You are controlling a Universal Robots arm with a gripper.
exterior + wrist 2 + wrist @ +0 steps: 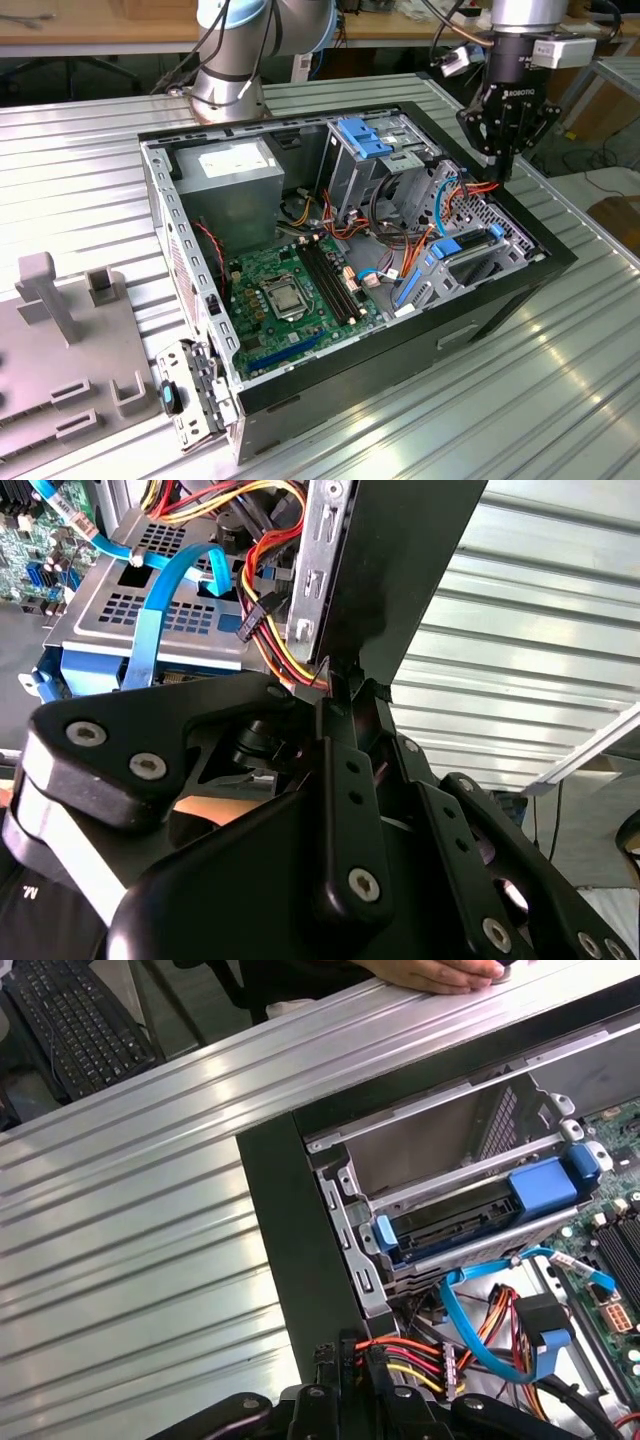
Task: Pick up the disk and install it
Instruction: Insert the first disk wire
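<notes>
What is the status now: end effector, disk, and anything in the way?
End effector slightly open, at the case wall. Disk in the drive cage, blue rails showing. Cable bundle right beside it.

The arm point(228, 75) was silver-grey metal with a pale blue cap point(250, 12) on its joint, at the upper left of the exterior view, and a black cable point(205, 50) trailed down beside it. At that view's upper right, the wrist point(525, 12) was a polished silver cylinder above a black collar point(515, 65) with white lettering. Beside it sat a small white-grey box point(563, 50), probably a camera. The gripper point(503, 168) was matte black and tapered to a narrow tip. In the second wrist view its angular black links point(100, 750) carried silver screws point(148, 767) and a pale grey band point(40, 785).
</notes>
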